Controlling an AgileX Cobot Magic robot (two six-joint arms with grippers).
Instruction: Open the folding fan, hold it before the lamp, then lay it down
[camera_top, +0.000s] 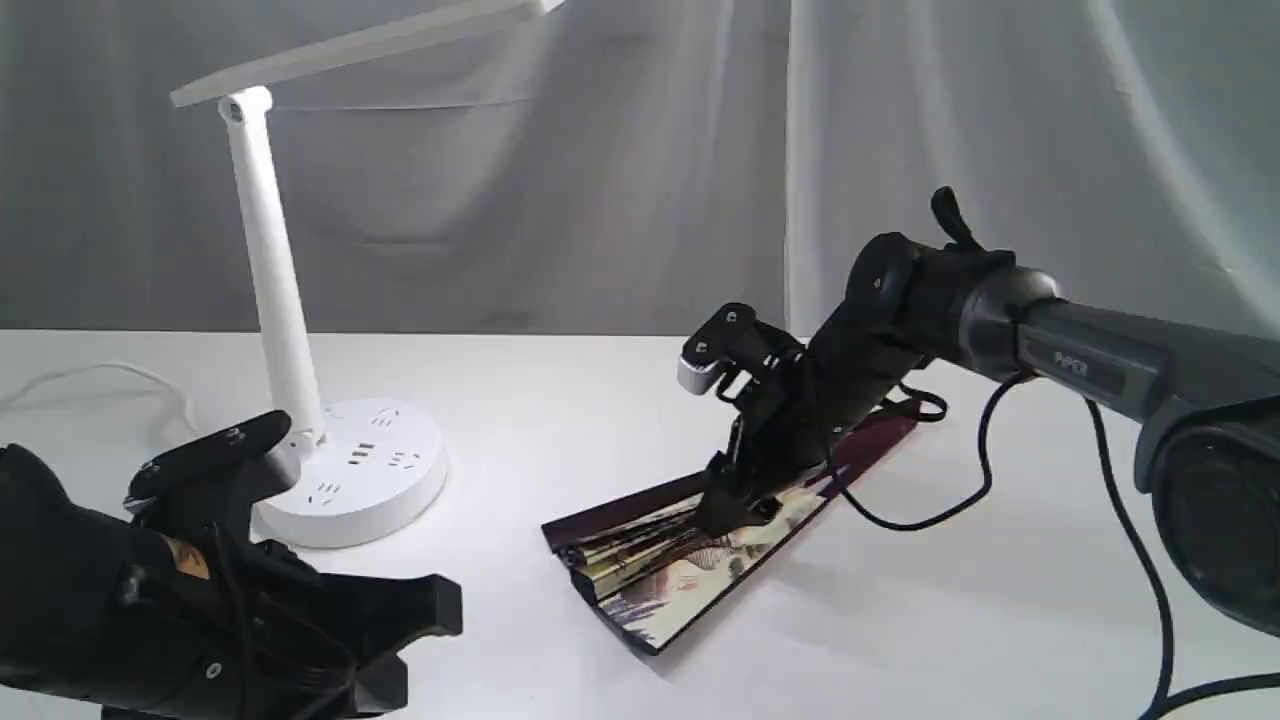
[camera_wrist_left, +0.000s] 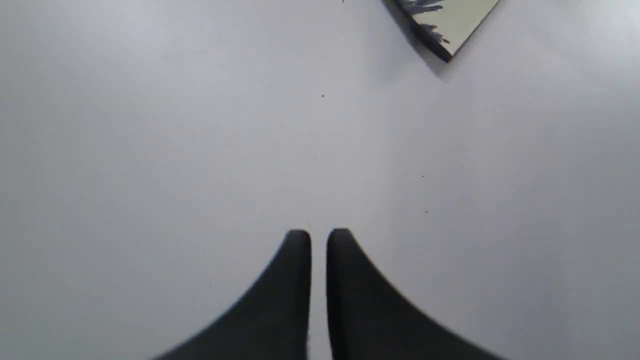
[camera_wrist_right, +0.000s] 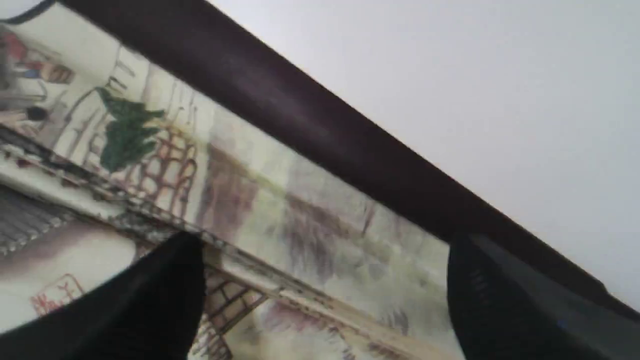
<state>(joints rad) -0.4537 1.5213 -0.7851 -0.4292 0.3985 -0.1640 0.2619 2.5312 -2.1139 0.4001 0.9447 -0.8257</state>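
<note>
The folding fan (camera_top: 668, 578) lies partly spread on the white table, with painted cream pleats between dark maroon guards. My right gripper (camera_top: 735, 505) is lowered onto it and open. In the right wrist view the gripper (camera_wrist_right: 325, 280) has its fingers wide apart over the painted paper (camera_wrist_right: 250, 175), one finger (camera_wrist_right: 500, 300) beside the maroon guard (camera_wrist_right: 325, 135). The white lamp (camera_top: 270, 260) stands at the back left on its round socket base (camera_top: 370, 470). My left gripper (camera_top: 440, 610) hovers near the front left, shut and holding nothing (camera_wrist_left: 319, 240). A corner of the fan (camera_wrist_left: 450, 25) shows beyond it.
The lamp's white cord (camera_top: 90, 385) trails off to the far left. A black cable (camera_top: 930, 510) hangs in loops from the right arm, to the right of the fan. A grey curtain (camera_top: 640, 150) closes the back. White tabletop (camera_top: 950, 620) lies in front of the fan.
</note>
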